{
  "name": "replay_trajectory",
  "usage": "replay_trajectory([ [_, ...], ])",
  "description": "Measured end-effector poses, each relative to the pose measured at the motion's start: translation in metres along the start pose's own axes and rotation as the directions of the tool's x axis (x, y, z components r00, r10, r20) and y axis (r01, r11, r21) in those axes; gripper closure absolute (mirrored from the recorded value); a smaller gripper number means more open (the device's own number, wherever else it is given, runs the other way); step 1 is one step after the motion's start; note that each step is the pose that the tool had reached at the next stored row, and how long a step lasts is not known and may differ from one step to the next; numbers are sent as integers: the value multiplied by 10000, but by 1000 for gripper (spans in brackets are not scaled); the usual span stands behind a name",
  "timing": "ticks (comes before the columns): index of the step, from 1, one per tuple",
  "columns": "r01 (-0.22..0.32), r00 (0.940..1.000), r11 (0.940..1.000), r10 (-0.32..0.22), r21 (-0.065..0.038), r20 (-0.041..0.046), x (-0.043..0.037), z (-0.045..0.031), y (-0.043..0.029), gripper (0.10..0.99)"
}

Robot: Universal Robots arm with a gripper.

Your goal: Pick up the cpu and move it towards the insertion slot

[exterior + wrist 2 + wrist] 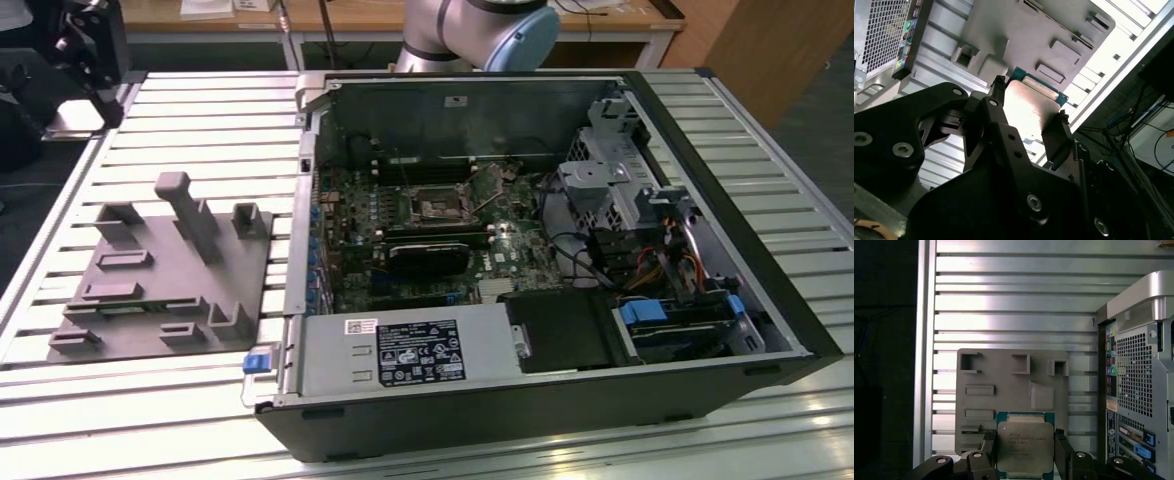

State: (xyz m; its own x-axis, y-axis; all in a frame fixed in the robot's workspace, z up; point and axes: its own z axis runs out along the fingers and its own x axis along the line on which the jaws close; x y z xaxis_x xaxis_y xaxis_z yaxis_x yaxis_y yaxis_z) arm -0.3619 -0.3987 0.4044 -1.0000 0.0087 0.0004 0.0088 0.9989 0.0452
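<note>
Worktop (174, 110) is carrying the open computer case (534, 420), with the grey fixture (147, 290) just beside it on the exterior view's left.

The exterior view is giving the target. The insertion slot (438, 206) is sitting on the board inside the case, well apart from the fixture.

The tool (1024, 435) is gripping the cpu (1025, 450), jaws narrowed onto two opposite edges. The cpu is hanging over the fixture's edge and looking clear of it.

Handling, my read:
- It's reading as light, thin and stiff, so there's no sag to worry about.
- The metal lid is looking smooth and likely slippery, and the underside contacts are probably fragile.
- The edge pinch on the green board rim is the right hold. Keeping it flat matters more than force.

In the first wrist view the cpu's top face is showing square-on, with the fingers (1060, 440) flanking it and the case's rear ports alongside. In the second wrist view the cpu (1029, 105) is showing obliquely. Glare is washing out the lid, but the blue-green rim and the finger contact are reading better.
</note>
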Motion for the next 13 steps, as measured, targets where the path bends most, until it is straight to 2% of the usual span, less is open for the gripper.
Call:
replay_trajectory([
  [13,1,10000,10000,-1,0,0,-114,0,1,541],
])
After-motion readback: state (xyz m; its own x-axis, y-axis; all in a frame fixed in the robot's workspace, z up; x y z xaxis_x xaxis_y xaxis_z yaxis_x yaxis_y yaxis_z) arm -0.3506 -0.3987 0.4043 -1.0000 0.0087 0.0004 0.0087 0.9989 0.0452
